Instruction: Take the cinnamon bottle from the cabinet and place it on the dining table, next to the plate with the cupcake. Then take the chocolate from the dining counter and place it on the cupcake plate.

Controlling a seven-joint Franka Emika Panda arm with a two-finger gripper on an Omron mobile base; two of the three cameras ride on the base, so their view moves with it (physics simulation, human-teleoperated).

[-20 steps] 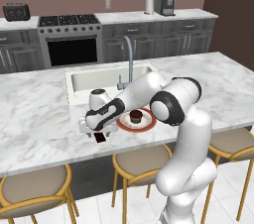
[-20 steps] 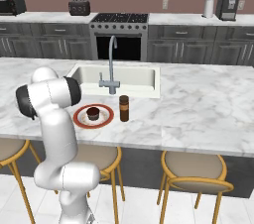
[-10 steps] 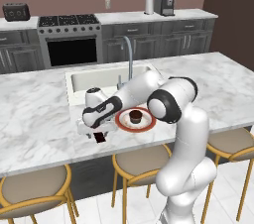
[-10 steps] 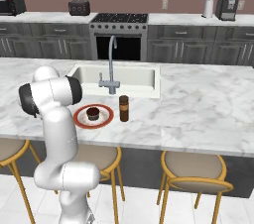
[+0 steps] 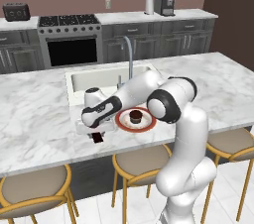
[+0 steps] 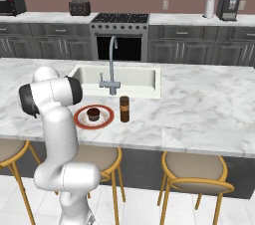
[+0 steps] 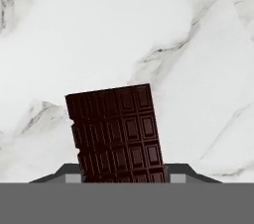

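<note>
The chocolate (image 7: 116, 134) is a dark bar lying flat on the white marble counter, close to its front edge. My gripper (image 7: 124, 178) stands right over it, with the two dark tips against the bar's long sides, shut on the bar. From the left base view the gripper (image 5: 97, 134) points down at the chocolate (image 5: 97, 138), just left of the red-rimmed plate (image 5: 121, 121) with the cupcake (image 5: 135, 115). In the right base view the brown cinnamon bottle (image 6: 124, 108) stands upright just right of the plate (image 6: 79, 119) and cupcake (image 6: 93, 114).
The sink (image 5: 106, 77) with its tall faucet (image 5: 130, 57) lies behind the plate. Several wooden stools (image 5: 139, 161) stand under the counter's front edge (image 5: 59, 161). Bare marble stretches left and right of the arm (image 5: 163, 99).
The jaws have closed from wide open onto the chocolate. The hand has sunk slightly toward the counter; plate, cupcake and bottle stay put.
</note>
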